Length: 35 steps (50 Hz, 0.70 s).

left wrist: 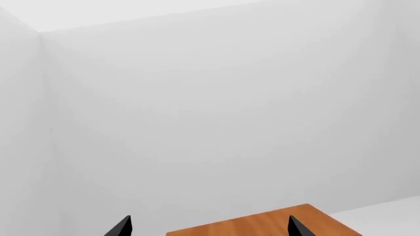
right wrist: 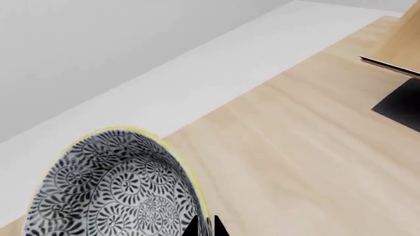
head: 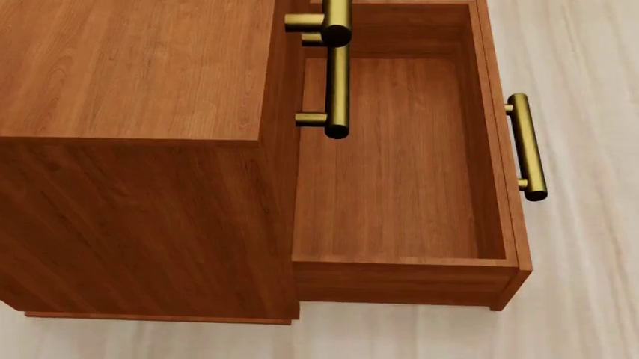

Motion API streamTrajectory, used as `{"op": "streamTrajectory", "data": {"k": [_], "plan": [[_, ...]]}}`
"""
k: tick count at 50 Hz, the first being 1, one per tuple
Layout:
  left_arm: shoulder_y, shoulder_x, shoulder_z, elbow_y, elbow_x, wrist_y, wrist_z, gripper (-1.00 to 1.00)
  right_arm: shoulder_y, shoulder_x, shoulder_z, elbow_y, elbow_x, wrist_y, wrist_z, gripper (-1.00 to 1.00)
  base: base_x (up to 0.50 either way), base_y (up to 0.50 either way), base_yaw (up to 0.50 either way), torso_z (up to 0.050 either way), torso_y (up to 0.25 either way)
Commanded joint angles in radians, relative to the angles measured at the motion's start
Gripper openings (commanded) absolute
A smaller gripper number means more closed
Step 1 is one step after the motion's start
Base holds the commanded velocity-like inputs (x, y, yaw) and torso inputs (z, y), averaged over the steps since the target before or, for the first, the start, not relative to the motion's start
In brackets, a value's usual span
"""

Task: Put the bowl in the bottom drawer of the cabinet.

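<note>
Cabinet: we see the reddish-brown wooden cabinet [head: 140, 149] from above.
Drawer: its bottom drawer [head: 399, 258] is pulled out beside it, interior bare.
Bowl: our right gripper [right wrist: 204, 227] pinches the blue-grey patterned round bowl [right wrist: 118, 187] by the rim.
Left gripper [left wrist: 210, 227]: spread wide, holding nothing.

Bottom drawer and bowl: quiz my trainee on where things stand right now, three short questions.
1. True or false: the bottom drawer is pulled out and holds nothing.
2. Fill in: the left end effector is ____ (open or shut).
3. Where is the bowl? A) inside the drawer. B) held by the left end effector. C) pinched at its rim by the right end effector.
Key: 1 true; 2 open; 3 C.
</note>
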Motion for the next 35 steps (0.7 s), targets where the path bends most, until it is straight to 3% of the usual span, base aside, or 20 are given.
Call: {"op": "streamTrajectory", "data": {"k": [1, 35], "plan": [[0.002, -0.003, 0.002, -0.003, -0.002, 0.004, 0.0, 1.0, 0.088, -0.043, -0.087, 0.066, -0.065, -0.027, -0.047, -1.0, 0.0, 0.0, 0.0, 0.0, 0.0], [0.029, -0.048, -0.043, 0.031, -0.062, 0.004, -0.021, 1.0, 0.212, -0.171, -0.266, 0.201, -0.173, -0.068, -0.166, -1.0, 0.0, 0.0, 0.0, 0.0, 0.001]]}}
